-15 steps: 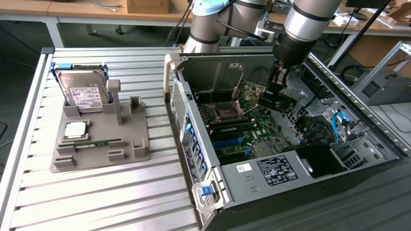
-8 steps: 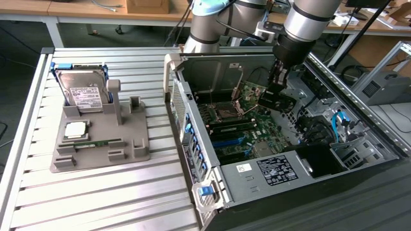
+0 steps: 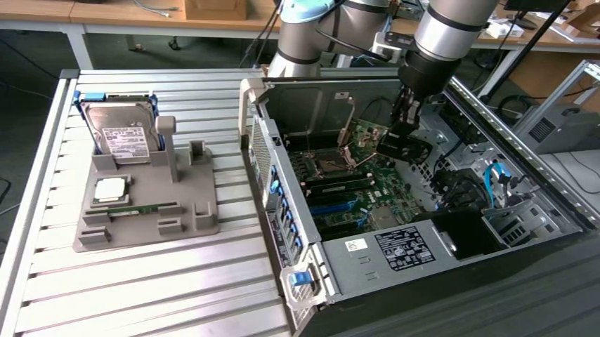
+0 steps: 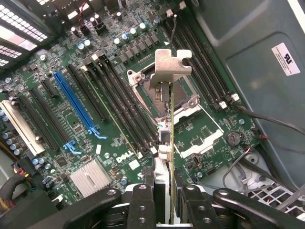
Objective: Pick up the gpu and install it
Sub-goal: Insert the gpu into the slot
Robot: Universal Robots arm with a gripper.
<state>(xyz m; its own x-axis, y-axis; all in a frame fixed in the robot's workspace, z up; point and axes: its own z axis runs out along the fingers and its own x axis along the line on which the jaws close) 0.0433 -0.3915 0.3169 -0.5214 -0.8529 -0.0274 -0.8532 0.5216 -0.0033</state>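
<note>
The gripper [image 4: 167, 198] is clamping the gpu card [image 4: 170, 119] edge-on between its fingers. It is holding the card inside the open computer case [image 3: 310, 105], over the motherboard [image 4: 109, 155], with the card's silver bracket [image 4: 169, 64] at the far end.

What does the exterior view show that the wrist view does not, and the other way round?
The exterior view adds the grey fixture on the slatted table, carrying a hard drive, a processor chip and a memory stick. The wrist view adds close detail: a coin battery, and the gpu edge-on with its silver bracket. Both share the motherboard inside the open case, and the end effector shut on the gpu.
</note>
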